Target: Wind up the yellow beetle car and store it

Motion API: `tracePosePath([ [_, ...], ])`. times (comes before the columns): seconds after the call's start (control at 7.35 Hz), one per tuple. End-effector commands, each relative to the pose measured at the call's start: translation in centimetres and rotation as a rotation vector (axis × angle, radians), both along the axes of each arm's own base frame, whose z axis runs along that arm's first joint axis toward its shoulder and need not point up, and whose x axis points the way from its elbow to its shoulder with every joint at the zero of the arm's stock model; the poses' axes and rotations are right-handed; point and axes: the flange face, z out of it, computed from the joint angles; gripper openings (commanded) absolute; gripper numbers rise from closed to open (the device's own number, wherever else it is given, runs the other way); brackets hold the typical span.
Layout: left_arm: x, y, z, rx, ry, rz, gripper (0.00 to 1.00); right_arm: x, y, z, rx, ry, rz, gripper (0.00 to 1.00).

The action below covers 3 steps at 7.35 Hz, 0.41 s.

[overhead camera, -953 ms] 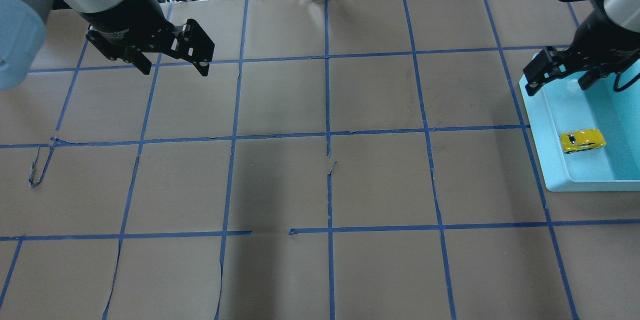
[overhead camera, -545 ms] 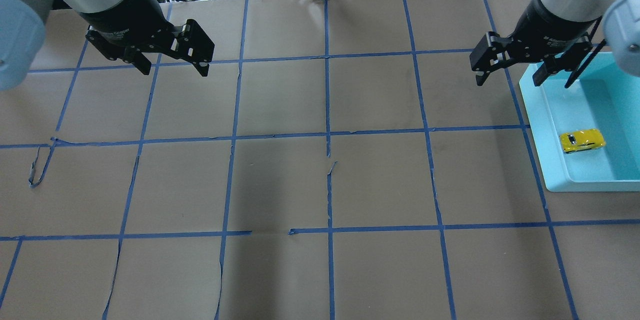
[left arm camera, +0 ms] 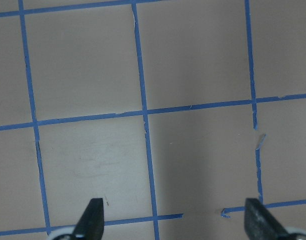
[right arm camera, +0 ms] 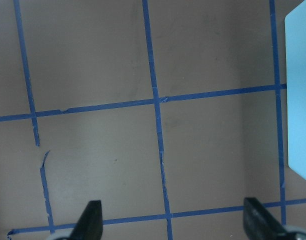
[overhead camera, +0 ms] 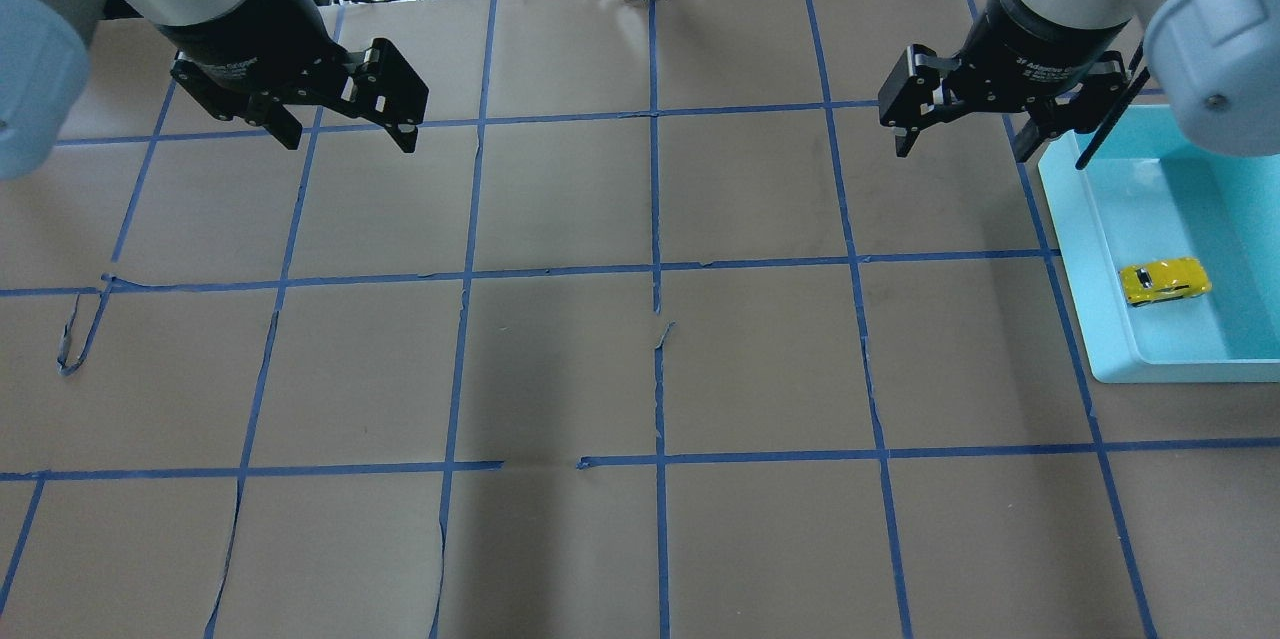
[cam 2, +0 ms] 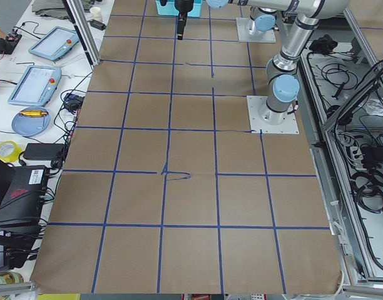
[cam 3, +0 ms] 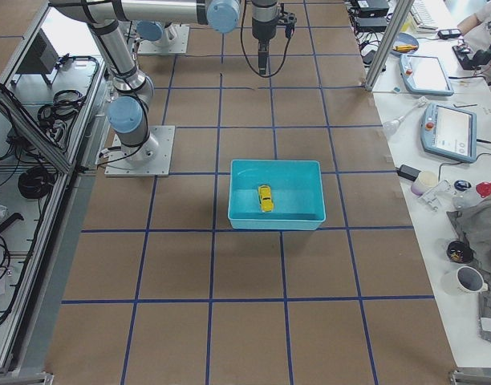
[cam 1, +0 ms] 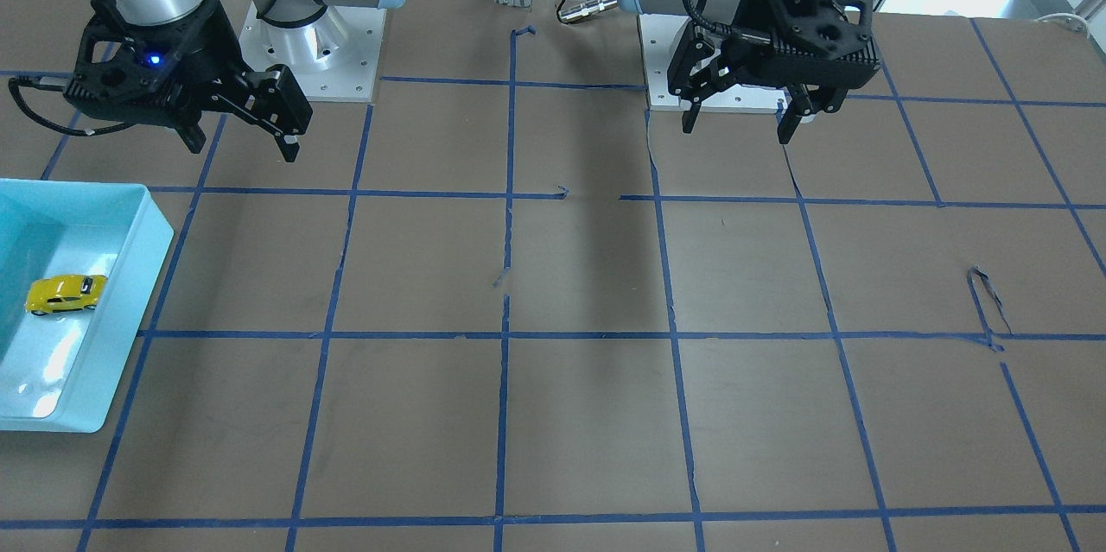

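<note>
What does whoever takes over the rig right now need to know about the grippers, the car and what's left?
Left gripper: open, empty, above the table.
Right gripper: open, empty, above the table beside the teal bin.
Yellow beetle car: inside the bin, neither gripper touching it.
Done: car is stored; whether it was wound up cannot be told.
Left: likely only parking the arms.

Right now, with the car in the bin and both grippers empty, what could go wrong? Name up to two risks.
1. The car lies loose near one wall of the bin. If its spring is wound, which cannot be seen, it may roll and hit a wall.
2. The right gripper, open, hangs high and clear of the bin. A low sweep towards it could knock the bin.
</note>
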Motion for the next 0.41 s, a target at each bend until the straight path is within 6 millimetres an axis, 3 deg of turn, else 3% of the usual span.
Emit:
tracePosePath([
  [0.0,-0.03,0.01,0.0,0.0,0.0,-0.001,1.0,0.06,0.49,0.51,0.0,0.026,0.002,1.0],
  [0.27,-0.03,0.07,0.08,-0.002,0.0,-0.001,1.0,0.12,0.5,0.43,0.001,0.02,0.001,1.0],
])
